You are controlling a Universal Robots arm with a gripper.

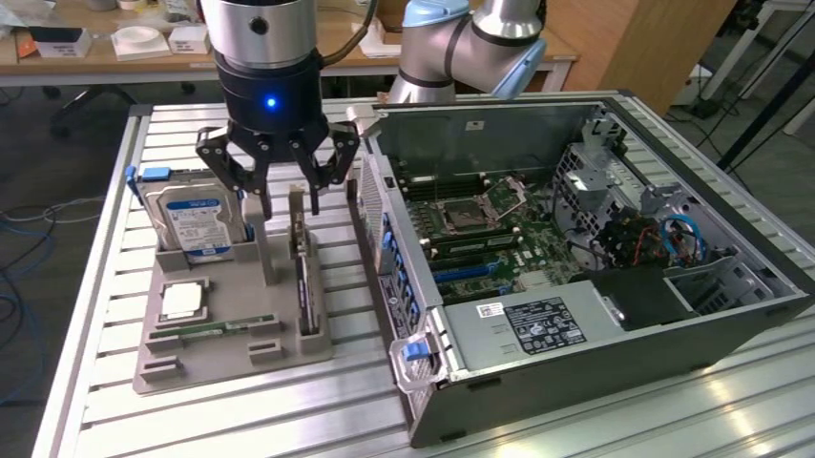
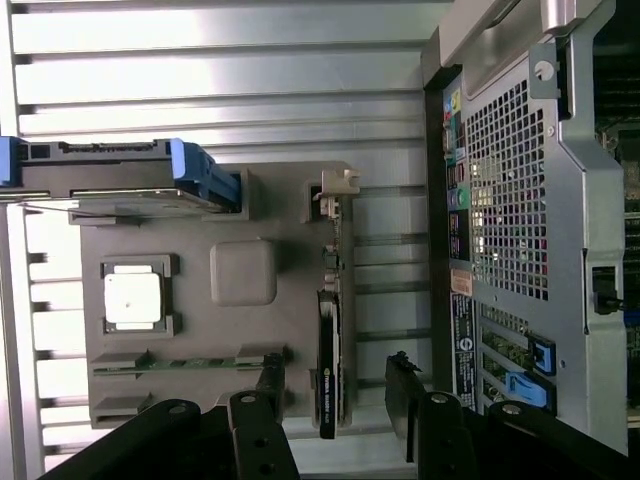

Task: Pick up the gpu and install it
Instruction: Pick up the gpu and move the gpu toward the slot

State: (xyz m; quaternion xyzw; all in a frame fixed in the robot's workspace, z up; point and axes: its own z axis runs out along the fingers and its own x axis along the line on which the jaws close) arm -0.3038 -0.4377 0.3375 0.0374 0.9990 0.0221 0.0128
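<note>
The gpu (image 1: 305, 286) stands on edge in a slot of the grey holder (image 1: 229, 361), a thin dark card with a pale bracket at its far end. My gripper (image 1: 288, 208) hangs open just above the card's far end, one finger on each side of it and nothing held. In the wrist view the gpu (image 2: 327, 350) shows edge-on, with the gripper (image 2: 333, 395) astride it and its black fingers (image 2: 265, 390) apart from the card. The open computer case (image 1: 713, 324) lies to the exterior view's right, with blue slots on its motherboard (image 1: 474, 272).
The holder (image 2: 200, 215) also carries a silver hard drive (image 1: 191, 224) with blue clips, a square chip (image 1: 185, 301) and a narrow green memory stick (image 1: 210, 329). The case's perforated rear wall (image 2: 510, 190) stands close beside the holder. All of it rests on a ribbed aluminium table (image 1: 114, 401).
</note>
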